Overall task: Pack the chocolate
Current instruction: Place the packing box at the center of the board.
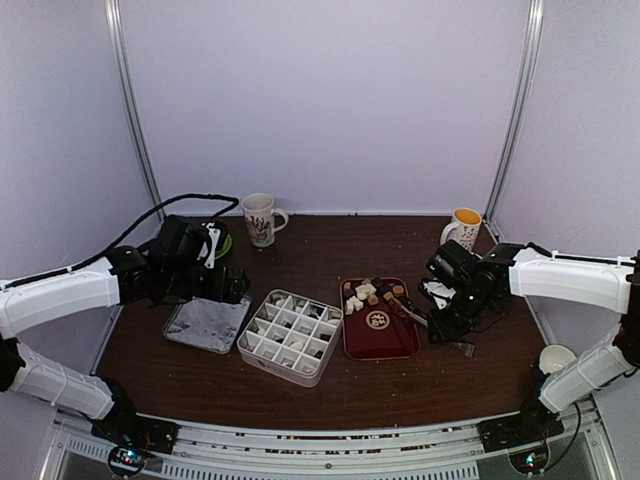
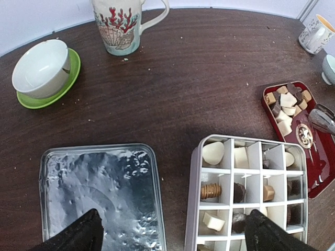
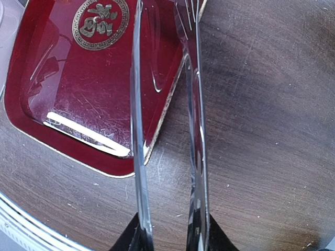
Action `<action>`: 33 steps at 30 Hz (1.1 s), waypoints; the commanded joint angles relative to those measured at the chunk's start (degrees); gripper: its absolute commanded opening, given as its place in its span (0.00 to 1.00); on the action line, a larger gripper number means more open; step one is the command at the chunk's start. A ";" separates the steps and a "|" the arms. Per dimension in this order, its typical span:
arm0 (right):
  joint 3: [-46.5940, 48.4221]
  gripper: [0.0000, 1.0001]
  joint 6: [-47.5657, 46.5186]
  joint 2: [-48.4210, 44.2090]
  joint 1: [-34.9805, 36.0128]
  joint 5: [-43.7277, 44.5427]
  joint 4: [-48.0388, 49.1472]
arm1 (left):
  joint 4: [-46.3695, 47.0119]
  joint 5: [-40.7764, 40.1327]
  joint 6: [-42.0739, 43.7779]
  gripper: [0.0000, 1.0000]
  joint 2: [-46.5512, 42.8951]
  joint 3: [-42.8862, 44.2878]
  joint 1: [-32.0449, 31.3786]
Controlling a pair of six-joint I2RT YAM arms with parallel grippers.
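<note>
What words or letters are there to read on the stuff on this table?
Gold round seal on the red tray: fancy characters, too ornate to read.
Coral mug: only a red coral picture and a shell, no words.
Yellow-inside mug: markings too small to read.
No readable text anywhere else.

A dark brown wooden table [image 1: 330, 250] carries a silver lid [image 1: 207, 324] at the left, a white divided box [image 1: 275, 365] just beside it, and a dark-red tray [image 1: 378, 345] to the right of the box. A patterned mug [image 1: 260, 218] and a yellow-lined mug [image 1: 463, 230] stand near the far edge, well apart. A green saucer [image 2: 36, 101] sits far left.
</note>
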 commanded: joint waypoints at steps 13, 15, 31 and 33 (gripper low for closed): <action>3.23 0.33 0.26 2.37 -0.26 2.64 0.68 | 6.99 -0.45 1.72 0.98 -5.91 -3.72 0.69; 3.34 0.33 0.20 2.78 -0.34 2.65 0.82 | 6.48 -1.34 1.81 0.98 -6.16 -3.52 0.70; 8.14 0.33 -1.66 8.40 -0.44 2.61 1.08 | 6.52 -2.90 2.30 0.98 -7.08 -3.82 1.31; 8.77 0.33 -1.83 9.20 -0.44 2.78 1.15 | 6.13 -2.86 2.34 0.98 -6.83 -3.57 1.26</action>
